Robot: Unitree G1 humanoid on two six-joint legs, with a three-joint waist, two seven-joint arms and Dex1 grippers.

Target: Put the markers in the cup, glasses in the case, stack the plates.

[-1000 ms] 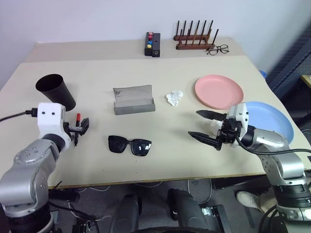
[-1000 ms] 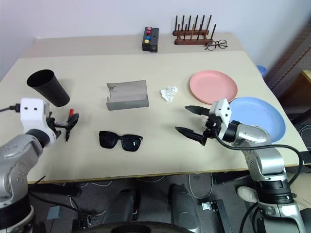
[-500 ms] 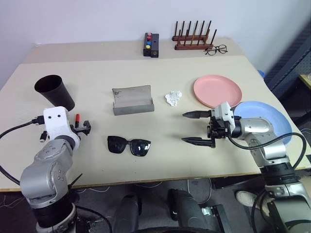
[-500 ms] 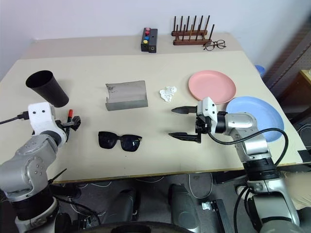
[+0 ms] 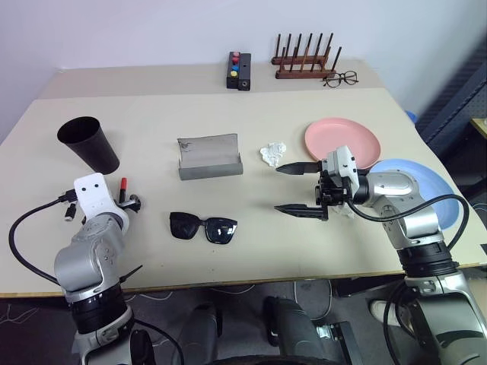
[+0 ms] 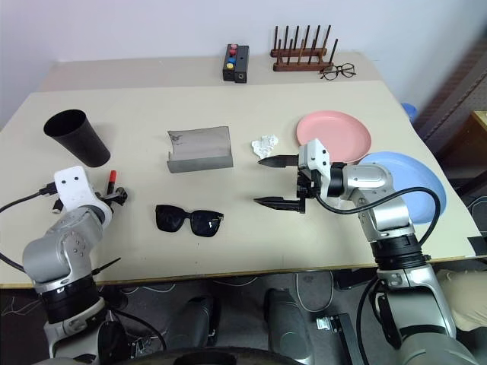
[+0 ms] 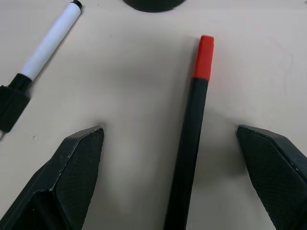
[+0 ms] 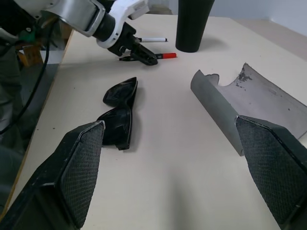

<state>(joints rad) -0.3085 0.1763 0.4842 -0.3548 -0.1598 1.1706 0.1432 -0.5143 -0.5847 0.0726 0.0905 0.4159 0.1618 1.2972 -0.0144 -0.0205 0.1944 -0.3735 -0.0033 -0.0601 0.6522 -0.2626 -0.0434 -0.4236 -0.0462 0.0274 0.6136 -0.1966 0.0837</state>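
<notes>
My left gripper (image 7: 168, 129) is open and low over the table, its fingers on either side of the black marker with a red cap (image 7: 192, 139). The white marker (image 7: 50, 43) lies just beyond, beside the dark cup (image 5: 90, 143). The black sunglasses (image 5: 203, 227) lie near the front middle. Behind them stands the grey case (image 5: 209, 157), open. My right gripper (image 5: 278, 188) hangs open and empty above the table, pointing left, between the sunglasses and the plates. The pink plate (image 5: 342, 143) and blue plate (image 5: 426, 190) lie side by side at the right.
A crumpled white paper (image 5: 272, 153) lies between the case and the pink plate. At the far edge stand a black box with coloured buttons (image 5: 240, 70), a wooden peg rack (image 5: 304, 57) and wire-rimmed eyeglasses (image 5: 341, 77).
My left gripper has sunk and rolled down over the red-capped marker. My right gripper has swung left, away from the blue plate toward the table's middle. Both stayed open.
</notes>
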